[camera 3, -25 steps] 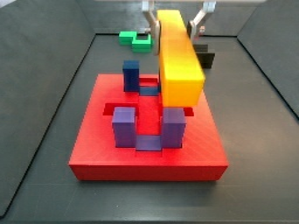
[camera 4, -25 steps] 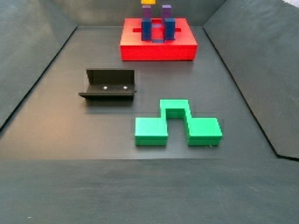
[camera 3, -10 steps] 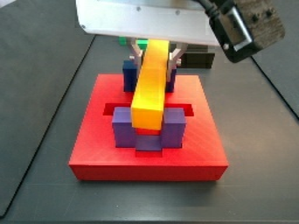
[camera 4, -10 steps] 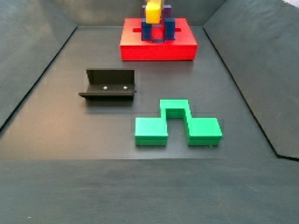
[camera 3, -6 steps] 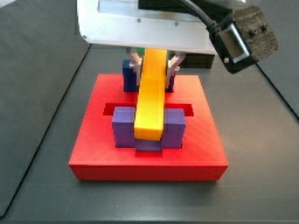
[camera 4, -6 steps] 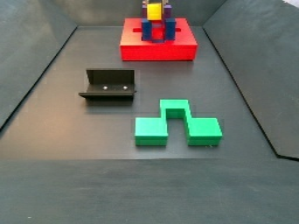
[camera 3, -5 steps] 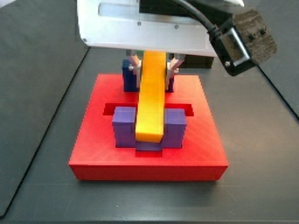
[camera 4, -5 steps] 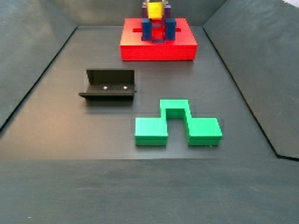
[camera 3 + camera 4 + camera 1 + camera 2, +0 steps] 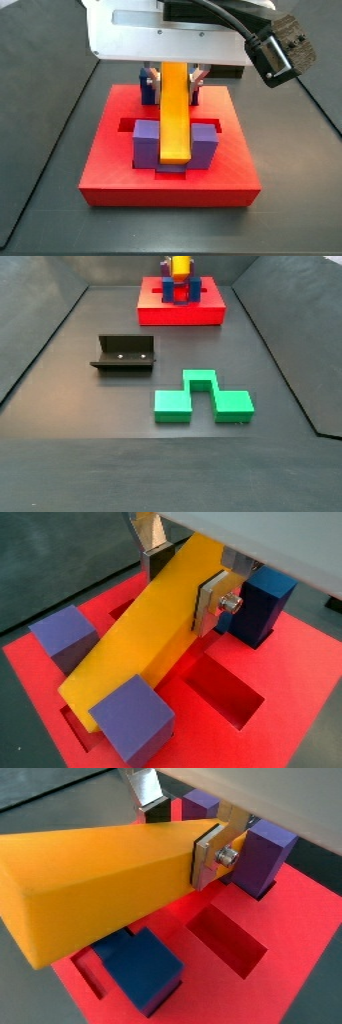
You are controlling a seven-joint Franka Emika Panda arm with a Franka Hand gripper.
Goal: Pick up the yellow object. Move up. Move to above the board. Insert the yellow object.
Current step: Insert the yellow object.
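Observation:
My gripper (image 9: 185, 577) is shut on the yellow object (image 9: 144, 637), a long orange-yellow bar, near its middle. The same gripper (image 9: 177, 828) and yellow object (image 9: 94, 878) also show from the opposite side. In a side view the yellow object (image 9: 174, 115) runs lengthwise over the red board (image 9: 107, 180), one end between two purple posts (image 9: 144, 142). A blue post (image 9: 261, 607) stands just beside a finger (image 9: 211, 600). From the far side view the yellow object (image 9: 178, 266) is seen end-on above the board (image 9: 181, 313). The gripper (image 9: 174, 72) hangs under the large white wrist housing.
The dark fixture (image 9: 124, 353) stands on the grey floor in front of the board. A green stepped block (image 9: 201, 399) lies nearer the camera. Open recessed slots (image 9: 227, 692) in the board lie beside the bar. Sloped grey walls ring the floor.
The gripper has come down over the board with the yellow object. One end of the bar has sunk from above the purple posts to between them.

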